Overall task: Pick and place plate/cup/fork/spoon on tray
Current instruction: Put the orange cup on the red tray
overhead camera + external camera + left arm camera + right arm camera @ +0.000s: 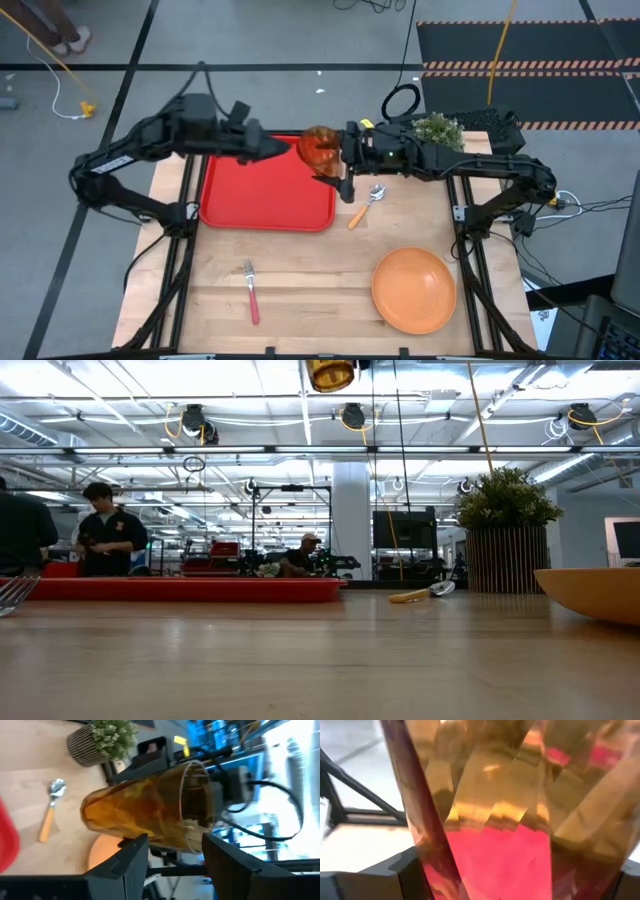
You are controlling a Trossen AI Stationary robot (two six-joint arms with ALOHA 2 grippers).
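A: Cup (320, 147)?
B: Up in the air, above the far right corner of the tray (265, 190), roughly upright between both tools. Shows at the very top of the low view, well clear of the counter (310, 280).

A: Right tool (337, 152)?
B: Clamped on cup, fingers wide, one at each side of the amber wall in the right wrist view.

A: Left tool (290, 150)?
B: Reaching in over the tray from the left. Fingers (132, 857) just short of the cup, half apart.

A: Rest of the set?
B: Spoon (366, 205) flat on counter just right of the tray, bowl away from the front edge. Fork (251, 290) near the front, below the tray, tines toward it. Plate (414, 290) at front right, well apart from the tray. Nothing lying on the tray.

A: Extras?
B: Potted plant (437, 128) at far right, behind the right arm. People in the room beyond, seen in the low view.
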